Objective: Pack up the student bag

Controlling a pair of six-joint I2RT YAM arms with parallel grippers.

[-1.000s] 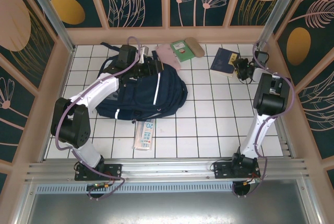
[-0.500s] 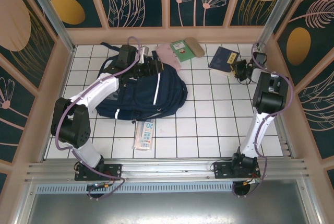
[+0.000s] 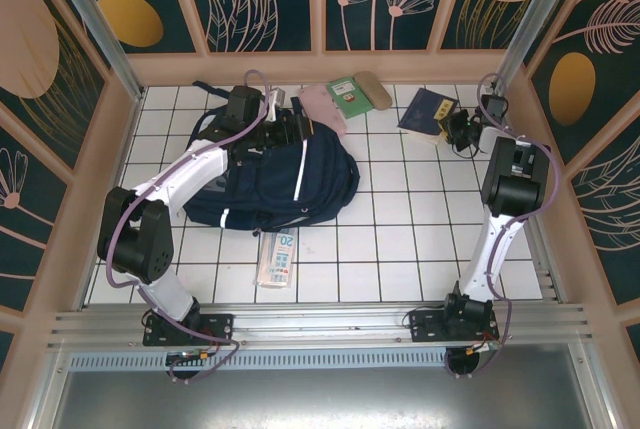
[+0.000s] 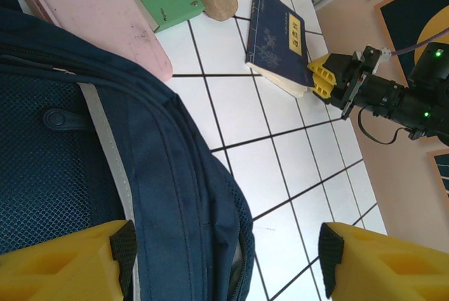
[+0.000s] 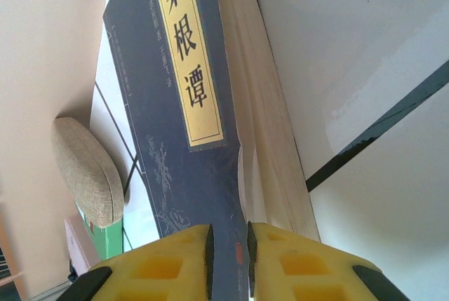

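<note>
The student bag point(image 3: 290, 184) lies left of centre on the tiled table point(image 3: 400, 239), with the left gripper point(image 4: 224, 245) over its far top edge, jaws spread wide and gripping nothing; it would best hold the bag's top open. To the right, the right gripper point(image 5: 229, 241) pinches a corner of the blue book point(image 5: 186, 55), jaws nearly closed, so lift slowly and level. Its wrist view suggests the pinch takes the cover, perhaps not the whole page block; from above that is too small to tell.
</note>
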